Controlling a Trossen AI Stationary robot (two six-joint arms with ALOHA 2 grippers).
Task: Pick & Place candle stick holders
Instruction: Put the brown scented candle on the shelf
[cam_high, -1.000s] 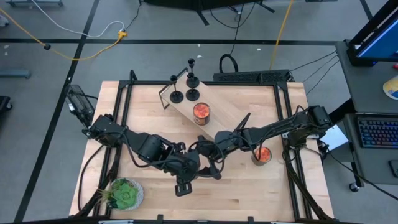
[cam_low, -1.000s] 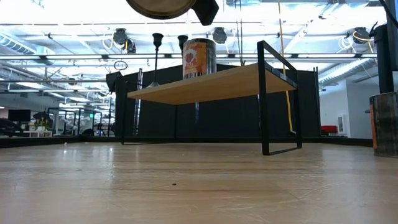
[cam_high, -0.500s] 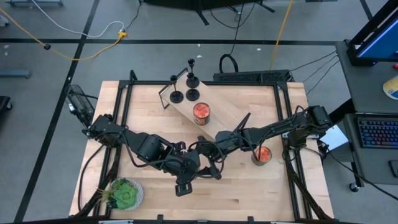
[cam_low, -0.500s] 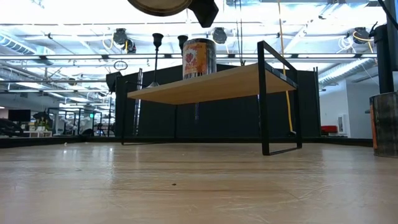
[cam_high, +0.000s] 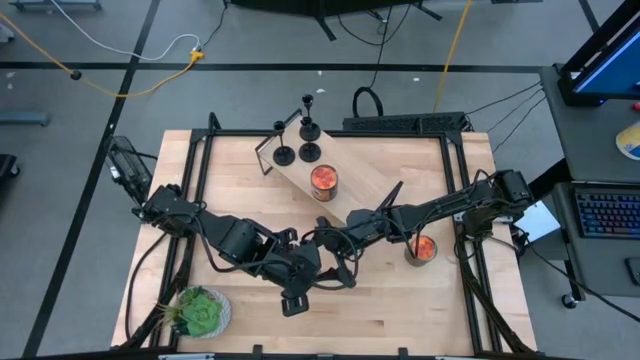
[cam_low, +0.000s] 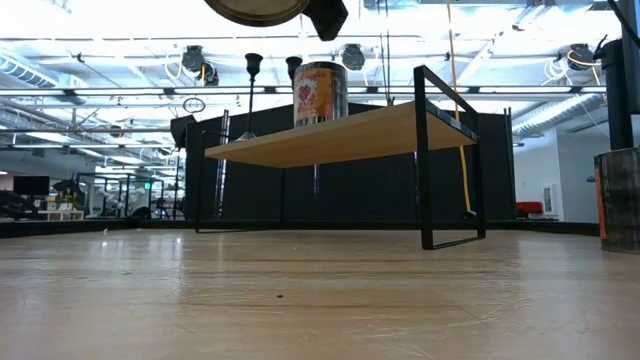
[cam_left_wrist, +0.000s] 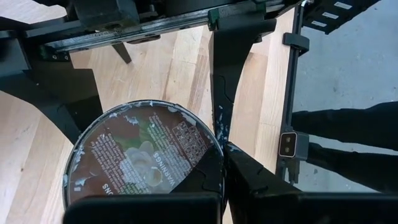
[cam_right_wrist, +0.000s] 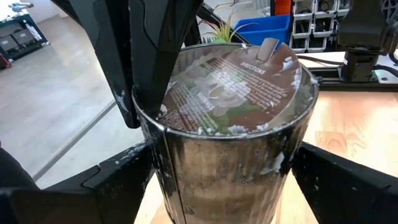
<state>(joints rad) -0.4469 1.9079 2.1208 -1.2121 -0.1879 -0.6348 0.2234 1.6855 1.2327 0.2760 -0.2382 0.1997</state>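
Two grippers meet mid-table (cam_high: 420, 310), left gripper (cam_high: 322, 262) and right gripper (cam_high: 338, 243) both clamped on one labelled metal jar (cam_right_wrist: 236, 124), while the candle stick holders (cam_high: 309, 152) stand on the wooden shelf (cam_high: 350, 190) toward twelve o'clock.

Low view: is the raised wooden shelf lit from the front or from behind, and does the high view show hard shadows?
Low view: from behind; bright ceiling lights glare beyond the raised wooden shelf, so the matte black candle stick holders on it read as silhouettes, and the wooden table top carries a pale sheen. High view: even light, with no hard shadows on the table.
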